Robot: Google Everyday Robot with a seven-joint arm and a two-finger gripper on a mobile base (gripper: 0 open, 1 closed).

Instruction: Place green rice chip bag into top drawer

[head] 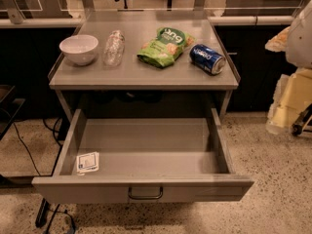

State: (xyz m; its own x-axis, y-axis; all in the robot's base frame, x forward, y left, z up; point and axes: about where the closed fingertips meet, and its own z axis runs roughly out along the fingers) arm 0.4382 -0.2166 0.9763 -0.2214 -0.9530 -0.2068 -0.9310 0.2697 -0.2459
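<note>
Tool was in frame, at the right edge, and it was released. Nothing of it showed over the worktop (146, 77) or the drawer.

Green rice chip bag (163, 47) lay flat on the worktop, right of centre, logo end toward the back. It sat between a clear bottle (113, 48) on its left and a blue soda can (207, 59) on its right. The can lay on its side, near the bag, not touching. The bottle also lay on its side, just beside a white bowl (79, 48) at the left end, which stood upright.

Top drawer (97, 191) was pulled out wide below the worktop, dark bar handle (145, 194) centred on its front. Inside, 1 item: a small white card (88, 162) in the front-left corner. The bag was not in the drawer.

A pale rounded shape (298, 38) stood at the right edge; it was my tool.
</note>
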